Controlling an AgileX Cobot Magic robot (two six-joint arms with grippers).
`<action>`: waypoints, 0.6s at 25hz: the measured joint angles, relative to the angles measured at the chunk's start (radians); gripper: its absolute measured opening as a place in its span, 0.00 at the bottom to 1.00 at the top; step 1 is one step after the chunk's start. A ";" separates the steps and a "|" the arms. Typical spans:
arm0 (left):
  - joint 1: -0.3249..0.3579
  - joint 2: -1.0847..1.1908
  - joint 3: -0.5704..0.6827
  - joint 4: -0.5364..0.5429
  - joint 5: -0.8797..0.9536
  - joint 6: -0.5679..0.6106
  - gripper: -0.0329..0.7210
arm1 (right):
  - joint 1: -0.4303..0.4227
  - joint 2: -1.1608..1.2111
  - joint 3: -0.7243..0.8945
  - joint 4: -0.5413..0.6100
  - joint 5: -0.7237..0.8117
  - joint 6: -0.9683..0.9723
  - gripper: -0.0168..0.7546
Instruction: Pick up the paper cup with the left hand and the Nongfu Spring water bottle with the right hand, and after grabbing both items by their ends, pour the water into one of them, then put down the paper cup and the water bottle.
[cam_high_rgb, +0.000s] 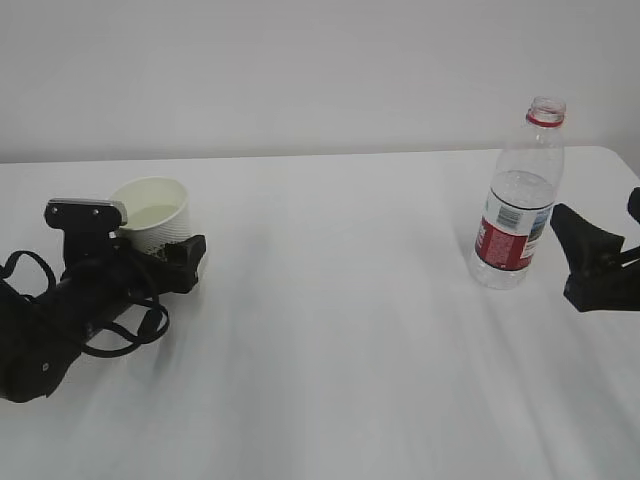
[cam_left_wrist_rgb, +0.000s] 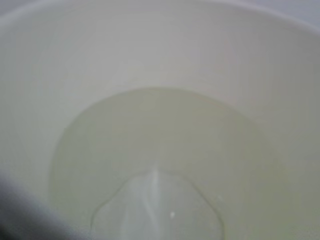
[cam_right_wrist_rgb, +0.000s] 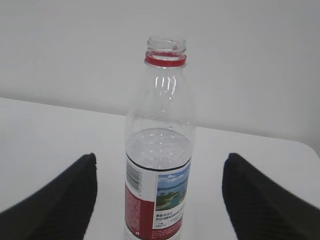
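Seems to be the setting-down step, with both things already on the bench (cam_high_rgb: 330, 330). Best to draw the left hand (cam_high_rgb: 60, 320) straight back and low, without brushing the rim, since a light paper cup (cam_high_rgb: 155, 215) tips easily and carries water (cam_left_wrist_rgb: 160, 165). Cannot tell whether the left claw (cam_high_rgb: 165, 255) clamps the cup or only stands around its lower part; better to make sure of free jaws before any pull. On the right, simpler: right claw (cam_high_rgb: 594, 210) with jaws wide apart, just beside the Nongfu Spring water bottle (cam_high_rgb: 515, 215) and not touching it. Only needs a level retreat, away from the open neck.

Now the looks. Bottle: upright at the right of the bench, well apart from the cup, clear ribbed plastic, red-and-white label low on the body, red neck ring, no cap, roughly half full. Cup: at the left, small, white, ribbed outside, cream inside, mouth leaning a little toward the left hand. Inside, a shallow pool of clear liquid over the bottom.
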 joint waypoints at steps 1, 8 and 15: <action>0.000 0.000 0.000 -0.006 0.000 -0.019 0.92 | 0.000 0.000 0.000 0.000 0.000 0.000 0.79; 0.000 0.000 0.000 -0.061 0.000 -0.053 0.96 | 0.000 0.000 0.000 0.000 0.000 0.000 0.79; 0.000 0.000 0.000 -0.039 0.000 -0.058 0.96 | 0.000 0.000 0.000 0.000 0.000 0.000 0.79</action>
